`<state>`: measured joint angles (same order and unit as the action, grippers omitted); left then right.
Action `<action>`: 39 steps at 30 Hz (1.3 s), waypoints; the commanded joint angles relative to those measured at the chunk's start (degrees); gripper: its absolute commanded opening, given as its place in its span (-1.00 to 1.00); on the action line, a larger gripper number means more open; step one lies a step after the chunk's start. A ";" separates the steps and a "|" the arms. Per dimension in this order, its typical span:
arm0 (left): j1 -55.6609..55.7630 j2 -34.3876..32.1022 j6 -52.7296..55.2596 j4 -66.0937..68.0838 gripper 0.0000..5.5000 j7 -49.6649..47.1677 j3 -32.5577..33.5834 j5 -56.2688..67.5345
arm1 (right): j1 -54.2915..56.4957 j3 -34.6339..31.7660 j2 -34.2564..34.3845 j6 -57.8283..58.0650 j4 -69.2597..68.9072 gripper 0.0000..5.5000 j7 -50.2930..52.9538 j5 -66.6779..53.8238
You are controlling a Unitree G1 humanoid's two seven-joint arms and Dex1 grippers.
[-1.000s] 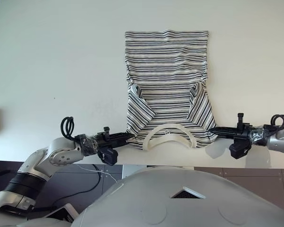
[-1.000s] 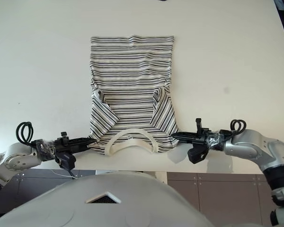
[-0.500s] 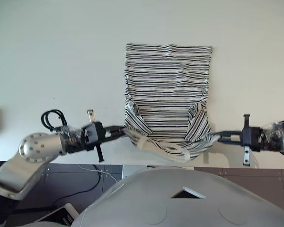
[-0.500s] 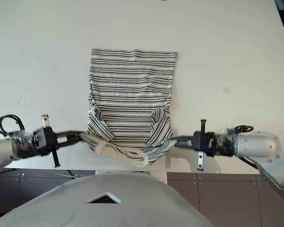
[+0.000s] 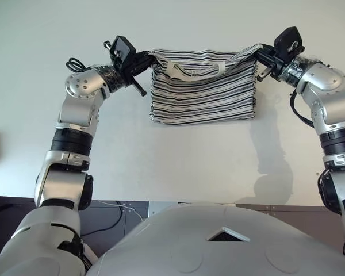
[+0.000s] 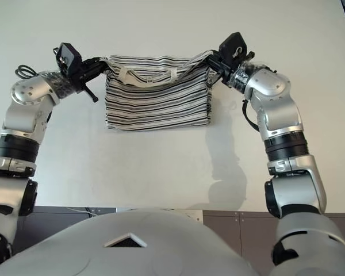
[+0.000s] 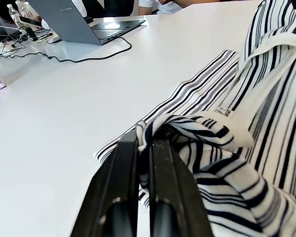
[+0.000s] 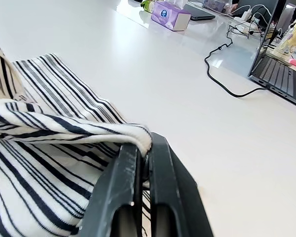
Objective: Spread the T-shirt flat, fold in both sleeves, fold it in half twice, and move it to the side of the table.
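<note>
Pinching T-shirt far-edge corners: left fingers, right fingers; table wide around.

T-shirt in thin black-and-white stripes, plain cream neckband, plain white desk, black left hand, black right hand, grey laptop, black cable, purple box

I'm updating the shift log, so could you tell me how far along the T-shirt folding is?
Done: the sleeves look folded in, the T-shirt being a striped rectangle. In hand: the first half fold, left gripper and right gripper shut on its collar-end corners at the far edge. Left: release, the second half fold, and moving it to the table side.
</note>
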<state>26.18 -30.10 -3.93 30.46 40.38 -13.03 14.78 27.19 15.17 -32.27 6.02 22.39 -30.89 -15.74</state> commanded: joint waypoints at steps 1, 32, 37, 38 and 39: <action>6.76 4.03 -6.24 12.40 -0.96 -0.57 1.52 -4.53 | 3.36 -2.63 2.29 -1.76 5.34 -0.96 1.12 3.96; 17.89 8.24 -12.11 39.14 -0.59 -23.10 18.95 -10.76 | 25.93 2.08 13.94 -21.23 49.93 -0.19 18.71 34.68; 11.51 11.33 -12.10 27.96 -0.59 -24.52 24.62 -4.74 | 25.85 9.54 11.41 -16.81 54.52 -0.19 10.79 43.83; 9.79 12.45 -11.57 24.89 -0.59 -25.17 25.00 -4.00 | 25.21 10.27 10.61 -16.00 55.13 -0.19 9.37 44.87; 7.80 13.64 -10.76 21.30 -0.59 -25.82 25.10 -3.54 | 24.61 10.90 9.40 -15.46 55.49 -0.19 9.17 45.86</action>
<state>37.17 -18.68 -16.18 57.56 15.73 11.62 10.13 53.65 24.40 -20.19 -12.04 76.00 -19.50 27.49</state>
